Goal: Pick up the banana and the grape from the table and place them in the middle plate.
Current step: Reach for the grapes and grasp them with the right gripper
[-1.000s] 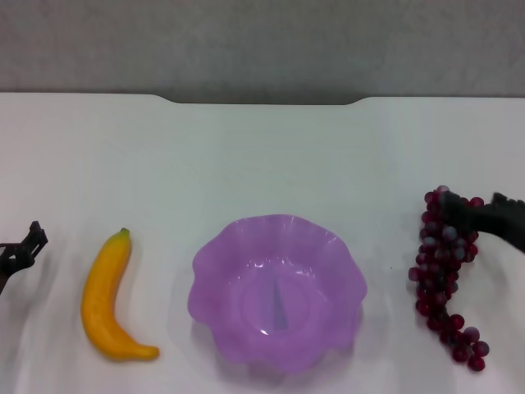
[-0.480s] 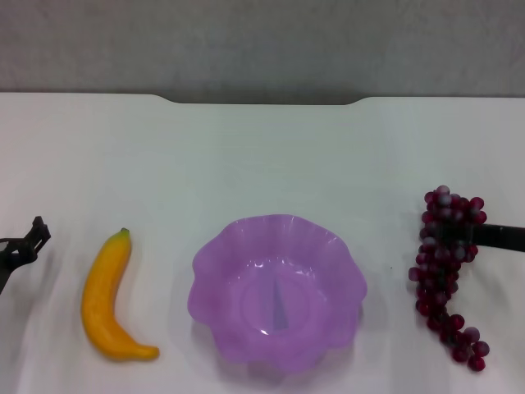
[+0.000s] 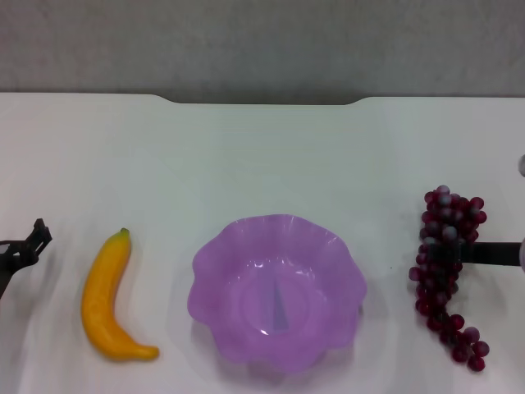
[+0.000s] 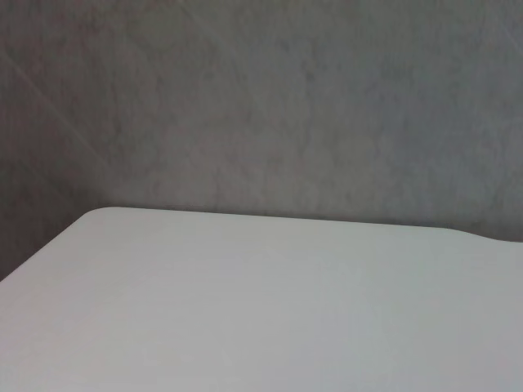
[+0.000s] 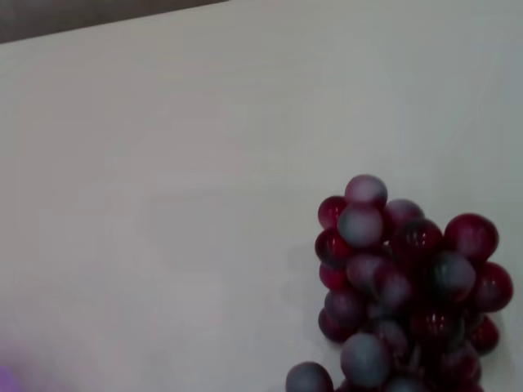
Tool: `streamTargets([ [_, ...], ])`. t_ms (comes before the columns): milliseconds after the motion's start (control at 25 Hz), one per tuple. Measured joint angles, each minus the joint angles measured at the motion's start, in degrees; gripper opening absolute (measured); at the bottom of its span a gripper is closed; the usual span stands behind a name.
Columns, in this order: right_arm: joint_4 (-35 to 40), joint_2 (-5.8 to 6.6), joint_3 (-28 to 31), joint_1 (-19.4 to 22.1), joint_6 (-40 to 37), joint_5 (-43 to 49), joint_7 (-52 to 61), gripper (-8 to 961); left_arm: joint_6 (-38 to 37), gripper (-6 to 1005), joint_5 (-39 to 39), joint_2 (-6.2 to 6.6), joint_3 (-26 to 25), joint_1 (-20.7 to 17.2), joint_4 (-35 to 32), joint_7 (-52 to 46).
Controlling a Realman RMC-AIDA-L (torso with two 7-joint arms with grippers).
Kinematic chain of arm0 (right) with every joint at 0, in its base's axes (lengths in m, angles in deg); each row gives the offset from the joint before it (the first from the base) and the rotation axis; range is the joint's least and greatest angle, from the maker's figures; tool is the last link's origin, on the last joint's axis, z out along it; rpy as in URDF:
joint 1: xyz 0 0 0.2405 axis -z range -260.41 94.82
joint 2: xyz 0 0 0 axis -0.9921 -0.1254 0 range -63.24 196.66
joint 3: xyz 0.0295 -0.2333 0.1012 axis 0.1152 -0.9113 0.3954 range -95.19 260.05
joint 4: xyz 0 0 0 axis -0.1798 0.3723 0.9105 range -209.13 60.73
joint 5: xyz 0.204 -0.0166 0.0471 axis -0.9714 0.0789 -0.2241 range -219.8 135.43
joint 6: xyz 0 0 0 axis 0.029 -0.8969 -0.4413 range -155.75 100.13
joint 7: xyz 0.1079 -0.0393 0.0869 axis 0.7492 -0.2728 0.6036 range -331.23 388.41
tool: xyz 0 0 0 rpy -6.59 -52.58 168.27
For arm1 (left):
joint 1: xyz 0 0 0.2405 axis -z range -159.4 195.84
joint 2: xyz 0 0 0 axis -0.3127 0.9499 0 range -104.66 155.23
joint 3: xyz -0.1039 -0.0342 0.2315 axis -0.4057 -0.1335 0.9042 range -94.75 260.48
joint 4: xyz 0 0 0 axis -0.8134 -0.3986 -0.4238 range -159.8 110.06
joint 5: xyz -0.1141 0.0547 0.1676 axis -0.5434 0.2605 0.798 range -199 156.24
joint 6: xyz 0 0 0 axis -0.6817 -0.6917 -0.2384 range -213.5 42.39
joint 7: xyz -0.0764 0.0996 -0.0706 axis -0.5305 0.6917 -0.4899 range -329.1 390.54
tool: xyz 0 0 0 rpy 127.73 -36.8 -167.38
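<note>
Where the right gripper (image 3: 459, 253) reaches in from the right edge across the grape (image 3: 447, 271): a dark bar over the bunch's upper half, grip impossible to tell. Small glossy red-purple spheres, some frosted grey, lying long on the white desk (image 3: 262, 156), right of the middle plate (image 3: 246, 246). Translucent purple, scalloped rim. Smooth curved banana (image 3: 111, 300) left of it. Left gripper (image 3: 20, 250) at the far left edge, touching nothing, opening unclear.
</note>
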Motion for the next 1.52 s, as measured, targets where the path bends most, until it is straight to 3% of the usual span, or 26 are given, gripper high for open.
streamTargets([
  [320,3.5,-0.25,-1.0,-1.5,-2.9,-0.5,-1.4,879,0.0,894,0.0,-0.04,0.0,0.2,0.1,0.0],
  [1040,5.7,-0.53,-9.5,-2.8,-9.9,-3.5,-1.9,879,0.0,894,0.0,-0.04,0.1,0.3,0.1,0.0],
  [1360,5.7,-0.52,-12.4,-1.8,-13.9,-3.2,-1.9,678,0.0,894,0.0,-0.07,-0.1,-0.1,0.1,0.1],
  [1520,6.0,-0.47,-14.1,-1.5,-16.4,-3.1,-2.0,662,0.0,894,-0.1,0.01,-0.3,-0.3,0.1,0.1],
])
